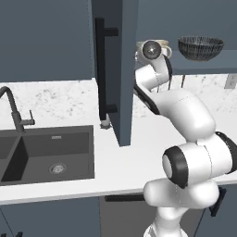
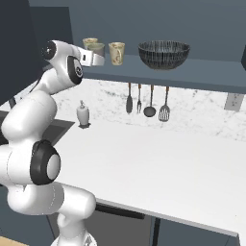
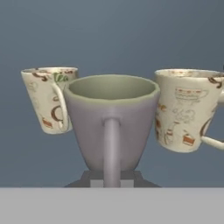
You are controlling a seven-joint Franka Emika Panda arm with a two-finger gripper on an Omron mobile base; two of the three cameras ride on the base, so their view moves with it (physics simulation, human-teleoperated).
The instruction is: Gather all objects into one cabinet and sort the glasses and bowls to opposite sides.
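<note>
**Cup goes in among the mugs, bowl kept to the far right**

The hand (image 2: pixel 98 58) is raised to the shelf (image 2: pixel 202 72) of the slate-blue wall cabinet, whose tall door (image 1: pixel 115 69) with its black bar handle (image 1: pixel 100 69) stands swung open on the left. In the hand view the pinkish-beige cup (image 3: pixel 111 120) sits dead centre and very close, directly above the dark finger tips; it looks held by them, but the grip itself is hidden behind the cup, so I cannot tell whether the jaws are clamped on it or parted.

Two cream mugs flank the cup: the left mug (image 3: pixel 48 98) and the right mug (image 3: pixel 186 109). From the right base view all three drinking vessels cluster at the left end of the shelf, with the right mug (image 2: pixel 116 53) nearest the middle. The dark patterned bowl (image 2: pixel 164 54) sits well apart to their right, on the same shelf.

That spacing looks deliberate: cups to one side, the bowl to the other, with bare shelf between them. Placing the cup between the mugs keeps the group tight. Everything already appears to be inside the one cabinet, so the job seems nearly done. The remaining risk is nudging a neighbouring mug when the hand pulls away, since both stand just beside the cup.

Below, the white countertop (image 2: pixel 158 158) carries a soap dispenser (image 2: pixel 83 114), with utensils (image 2: pixel 146 101) hanging on the wall behind.
</note>
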